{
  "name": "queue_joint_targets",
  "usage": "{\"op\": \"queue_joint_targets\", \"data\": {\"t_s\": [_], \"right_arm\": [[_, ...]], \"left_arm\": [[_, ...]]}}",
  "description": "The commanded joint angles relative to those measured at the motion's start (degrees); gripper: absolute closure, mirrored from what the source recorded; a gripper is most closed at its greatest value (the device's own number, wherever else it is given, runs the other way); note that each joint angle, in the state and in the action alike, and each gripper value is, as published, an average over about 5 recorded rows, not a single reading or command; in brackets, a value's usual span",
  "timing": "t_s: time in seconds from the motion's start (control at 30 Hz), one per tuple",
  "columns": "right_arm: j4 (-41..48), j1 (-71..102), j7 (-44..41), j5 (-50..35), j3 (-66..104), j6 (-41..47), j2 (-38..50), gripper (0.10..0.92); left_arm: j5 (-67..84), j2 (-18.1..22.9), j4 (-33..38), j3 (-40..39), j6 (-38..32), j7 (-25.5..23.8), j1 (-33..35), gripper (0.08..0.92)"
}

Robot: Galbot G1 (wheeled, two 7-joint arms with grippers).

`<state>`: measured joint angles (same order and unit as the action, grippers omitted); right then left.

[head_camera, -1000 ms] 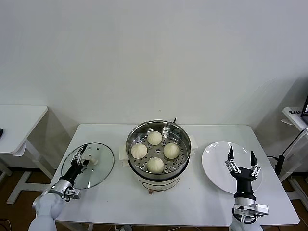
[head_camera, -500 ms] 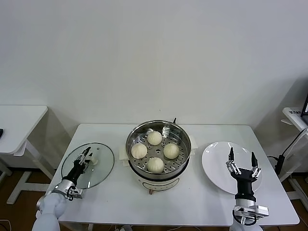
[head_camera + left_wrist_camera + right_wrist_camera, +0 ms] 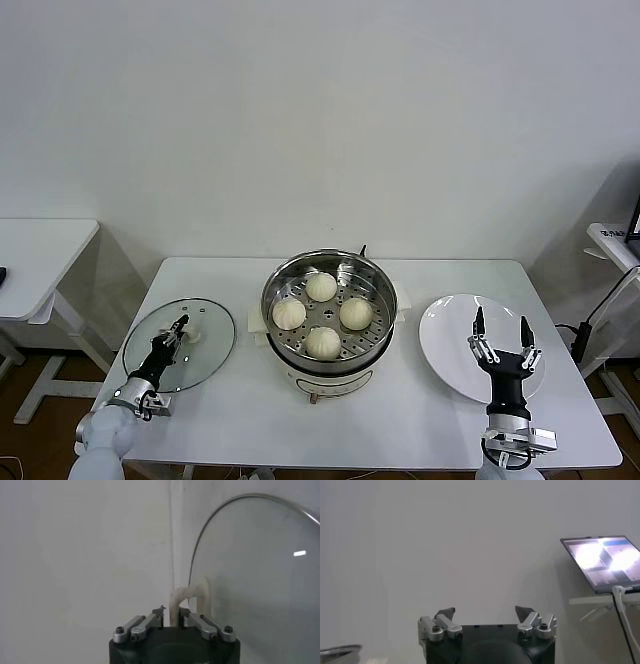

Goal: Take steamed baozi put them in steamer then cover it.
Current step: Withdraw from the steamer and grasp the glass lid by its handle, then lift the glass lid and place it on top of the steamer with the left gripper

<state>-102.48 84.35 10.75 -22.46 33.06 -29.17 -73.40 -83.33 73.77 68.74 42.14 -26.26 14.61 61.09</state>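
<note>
Covering step: my left gripper has its jaws clenched on the glass lid handle; four baozi fill the steamer. Next, lift and carry across. Right gripper idle, jaws released.

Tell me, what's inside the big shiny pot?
Four buns sit on the holey tray inside the pot, with no lid on. Whatever is under the tray is hidden.

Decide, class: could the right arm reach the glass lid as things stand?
Probably not: the right gripper hovers open over the plate, the steamer stands between, and the left gripper already clamps the lid's handle.
</note>
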Motion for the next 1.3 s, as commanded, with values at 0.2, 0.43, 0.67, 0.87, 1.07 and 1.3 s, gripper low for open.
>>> {"op": "queue_joint_targets", "data": {"t_s": [0.2,0.43,0.67,0.87,1.07,1.3], "right_arm": [[-0.30,-0.18,0.02,0.17,-0.30,-0.02,-0.06,0.203],[-0.09,-0.58,-0.05,0.11,-0.52,-0.03,0.14,0.203],[0.79,-1.34,-0.23,0.07,-0.70,-0.53,0.24,0.203],[1.68,-1.92,-0.44,0.13,-1.05,-1.15,0.17,0.203],[1.84,-1.99,-0.59,0.30,-0.92,-1.36,-0.03,0.203],[2.49,-2.03,-0.63,1.14,-0.26,-1.86,-0.59,0.203]], "left_arm": [[6.24,-0.10,22.62,5.05,3.27,-1.71,8.97,0.807],[17.06,-3.35,38.89,6.15,16.97,-9.75,15.94,0.807],[22.51,-7.11,53.96,-2.81,29.10,-16.48,21.04,0.807],[22.00,-9.76,63.15,-14.16,41.72,-22.68,18.34,0.807],[20.73,-14.10,68.75,-25.19,52.52,-29.96,11.54,0.807],[18.12,-14.73,64.68,-39.53,59.85,-33.74,0.98,0.807]]}}
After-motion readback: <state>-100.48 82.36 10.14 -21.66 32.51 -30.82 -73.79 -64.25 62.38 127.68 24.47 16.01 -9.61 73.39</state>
